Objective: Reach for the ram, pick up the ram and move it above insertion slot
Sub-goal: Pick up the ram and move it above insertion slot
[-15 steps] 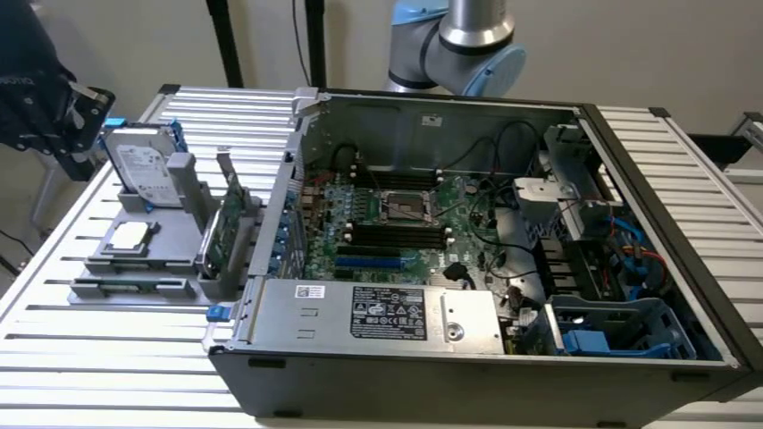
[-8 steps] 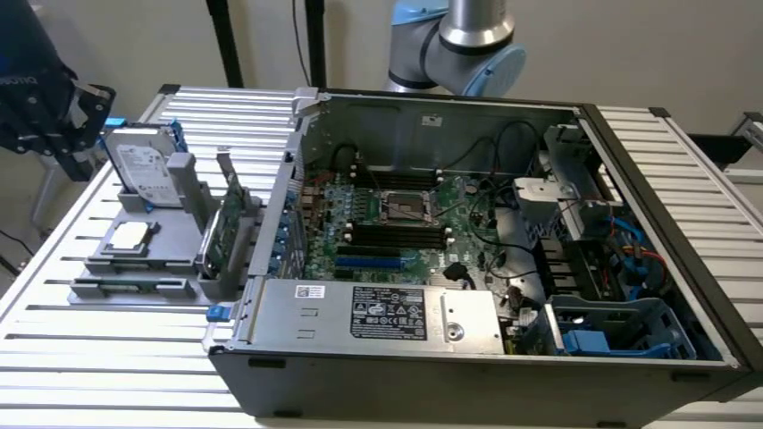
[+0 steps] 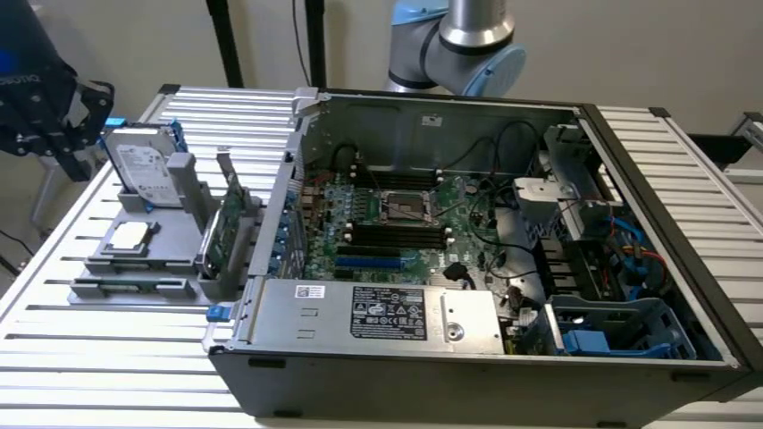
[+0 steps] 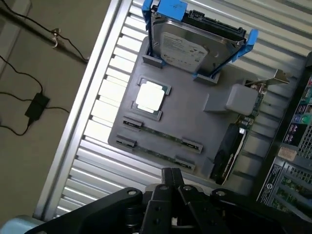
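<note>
Two rams stand on edge in a grey holder (image 4: pixel 195 117), one (image 4: pixel 161 135) behind the other (image 4: pixel 156 154). In the exterior view they show as a thin green strip (image 3: pixel 131 286) at the holder's front. My gripper (image 4: pixel 174 173) is shut with nothing between its fingers. It hovers well above the table, just off the holder's ram side. In the exterior view the gripper (image 3: pixel 79 168) hangs at the far left, over the table's left edge. The black insertion slots (image 3: pixel 399 236) lie on the motherboard inside the open computer case (image 3: pixel 477 375).
The holder also carries a silver hard drive with blue rails (image 4: pixel 192 44), a square processor (image 4: pixel 150 96) and a tall green expansion card (image 3: pixel 227 223). Cables (image 4: pixel 29 105) lie on the floor beside the slatted table (image 3: pixel 107 366). The arm's base (image 3: pixel 459 45) stands behind the case.
</note>
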